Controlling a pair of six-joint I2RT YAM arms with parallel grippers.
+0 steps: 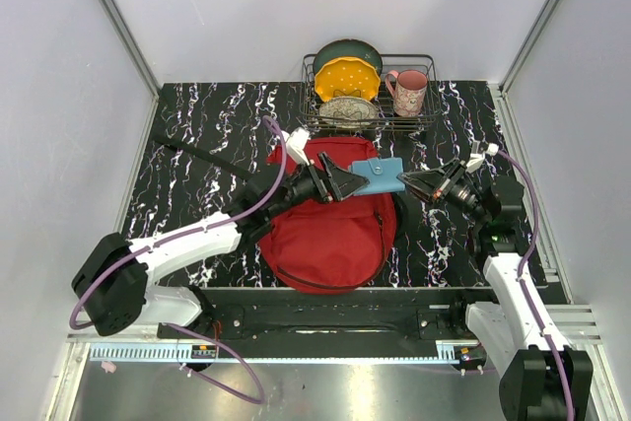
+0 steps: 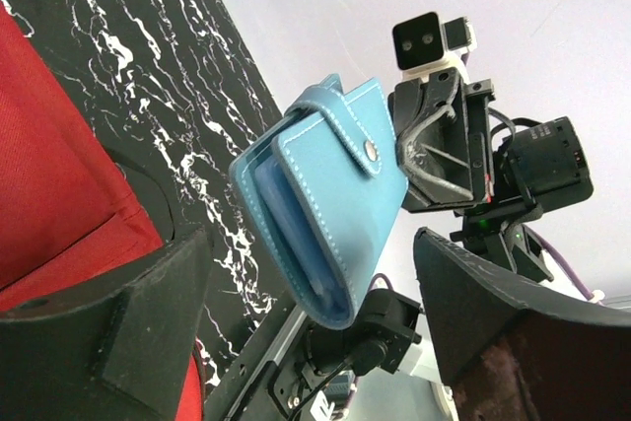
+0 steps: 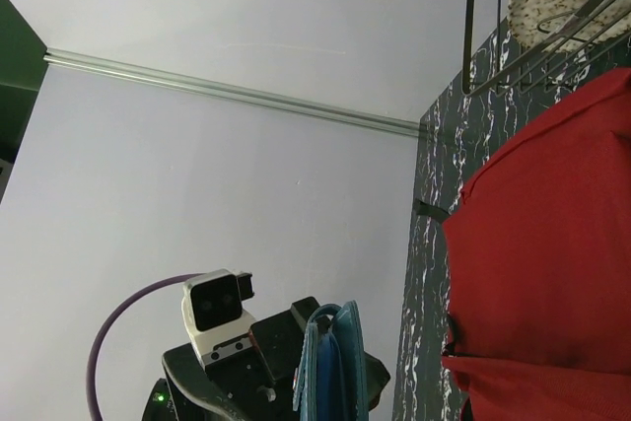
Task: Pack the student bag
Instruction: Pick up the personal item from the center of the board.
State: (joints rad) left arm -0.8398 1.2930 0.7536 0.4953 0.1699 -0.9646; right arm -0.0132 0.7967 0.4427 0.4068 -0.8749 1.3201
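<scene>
The student bag (image 1: 325, 239) lies flat on the black marbled table (image 1: 197, 135), just on my side of the dish rack (image 1: 394, 126), with its upper end pointing toward the rack.

My left gripper (image 1: 353, 184) is released. In the left wrist view its fingers stand wide apart, and the blue wallet (image 1: 381, 175) floats between them without touching either. My right gripper (image 1: 409, 181) is clamped on the wallet's far edge, beside the snap flap. The wallet hangs in the air above the rack-side end of the bag.

I judge the bag to be soft and light. It looks like limp fabric with no frame, so it will sag, fold and slide on the smooth table instead of holding its shape. If I pinch it mid-panel I will only gather a wrinkle of cloth.

The better hold is a firm seam, either the zipper lip of the opening or a strap near the rack-side end. One gripper can lift that edge to keep the mouth open while the other feeds the wallet in.

I cannot tell from here whether the zipper is open, because my grippers hide that end.
</scene>
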